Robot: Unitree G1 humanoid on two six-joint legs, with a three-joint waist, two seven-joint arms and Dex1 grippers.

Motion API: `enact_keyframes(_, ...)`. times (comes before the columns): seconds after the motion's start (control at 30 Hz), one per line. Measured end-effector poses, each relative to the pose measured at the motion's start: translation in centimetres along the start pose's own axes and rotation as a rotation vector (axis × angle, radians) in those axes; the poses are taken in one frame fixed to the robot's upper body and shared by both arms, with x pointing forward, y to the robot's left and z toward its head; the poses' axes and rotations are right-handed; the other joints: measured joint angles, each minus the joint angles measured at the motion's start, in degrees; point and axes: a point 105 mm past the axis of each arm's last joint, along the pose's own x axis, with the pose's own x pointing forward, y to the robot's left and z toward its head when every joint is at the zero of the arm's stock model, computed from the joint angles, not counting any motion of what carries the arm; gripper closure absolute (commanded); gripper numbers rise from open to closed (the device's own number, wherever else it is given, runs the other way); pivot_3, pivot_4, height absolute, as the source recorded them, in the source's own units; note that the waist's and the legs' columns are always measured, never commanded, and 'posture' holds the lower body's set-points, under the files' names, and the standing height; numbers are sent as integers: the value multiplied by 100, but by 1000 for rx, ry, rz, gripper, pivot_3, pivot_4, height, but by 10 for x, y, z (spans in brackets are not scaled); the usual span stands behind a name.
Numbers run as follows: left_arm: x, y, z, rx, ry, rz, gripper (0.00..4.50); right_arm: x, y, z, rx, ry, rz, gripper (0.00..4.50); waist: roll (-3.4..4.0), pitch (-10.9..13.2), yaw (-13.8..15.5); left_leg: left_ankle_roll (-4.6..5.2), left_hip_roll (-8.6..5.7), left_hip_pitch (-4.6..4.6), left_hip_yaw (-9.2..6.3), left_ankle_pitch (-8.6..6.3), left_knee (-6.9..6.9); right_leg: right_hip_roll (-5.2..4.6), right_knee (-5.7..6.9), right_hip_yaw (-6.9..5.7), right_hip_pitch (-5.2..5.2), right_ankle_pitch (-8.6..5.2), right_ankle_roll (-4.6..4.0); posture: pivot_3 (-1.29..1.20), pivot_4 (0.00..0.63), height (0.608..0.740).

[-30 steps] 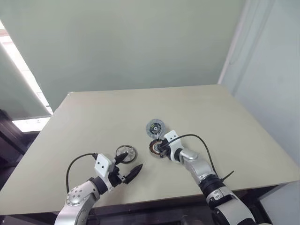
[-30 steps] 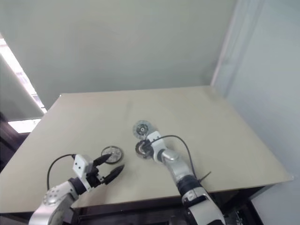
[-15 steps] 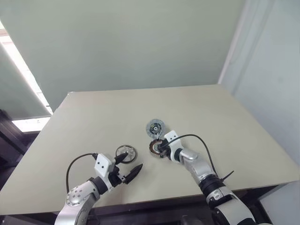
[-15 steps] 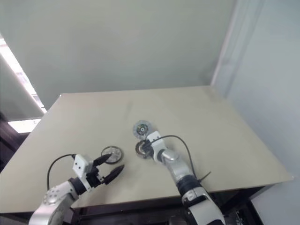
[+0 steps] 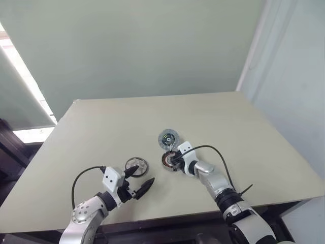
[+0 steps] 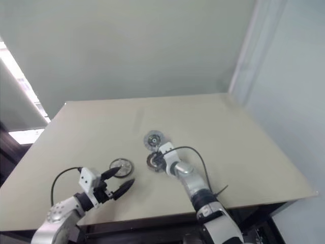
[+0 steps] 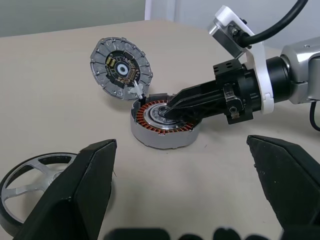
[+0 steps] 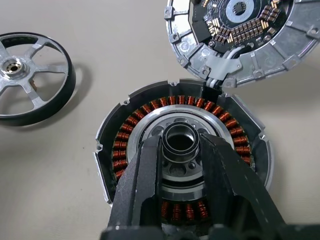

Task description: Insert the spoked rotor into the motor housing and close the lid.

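Your right gripper (image 8: 182, 150) is reaching into the motor housing (image 7: 162, 120), its two black fingers (image 8: 145, 175) sitting narrow on either side of the raised centre hub and touching it, so you are pinching the hub rather than the casing wall. The housing is standing upright on the beige table (image 5: 101, 132), roughly mid-table, with its ring of copper windings showing all round the fingers.

The lid (image 7: 121, 67) is lying just beyond the housing, tilted a little, its inner face with the small gold parts turned up. A short pale wire is running from it to the housing's rim, so the two are joined there.

The spoked rotor (image 5: 136, 165) is lying flat on the table to the left of the housing, apart from it, spoked side up.

Your left gripper (image 5: 139, 180) is hovering near the rotor on its near side, fingers (image 7: 82, 185) spread wide and holding nothing; the rotor is sitting just off one fingertip, not between them.
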Motion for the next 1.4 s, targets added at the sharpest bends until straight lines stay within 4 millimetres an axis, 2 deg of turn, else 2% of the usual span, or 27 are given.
enact_keyframes(0.37,0,0,0,0,0,0,0,1,-1,0,-12,8,1,3701,0,0,-22,0,0,0,0,0,0,0,0,0,0,0,0,0,0,740)
enact_keyframes(0.67,0,0,0,0,0,0,0,1,2,1,-11,10,21,540,0,0,-24,0,0,0,-2,0,1,0,1,-1,2,0,0,0,0,740)
enact_keyframes(0.73,0,0,0,0,0,1,0,2,3,2,-10,7,27,27,0,0,-25,0,0,1,-2,0,1,0,1,-1,2,0,0,0,0,740)
enact_keyframes(0.87,0,0,0,0,0,1,0,2,6,5,-5,-8,43,27,0,0,-25,0,0,0,-4,0,1,0,1,-2,1,0,0,0,0,740)
enact_keyframes(1.1,0,0,0,0,0,3,0,-4,6,32,1,-98,59,27,1,0,-23,0,0,-1,-6,0,0,0,0,-4,1,0,1,0,0,740)
enact_keyframes(1.2,0,0,0,-1,0,4,0,-6,7,33,9,-104,67,579,0,0,-23,0,0,-1,-6,0,1,0,0,-4,1,0,1,0,0,740)
enact_keyframes(1.4,0,0,0,-1,-1,4,0,-11,2,23,-27,-52,56,2745,1,0,-24,0,0,-1,-5,0,1,0,1,-4,1,0,0,0,0,740)
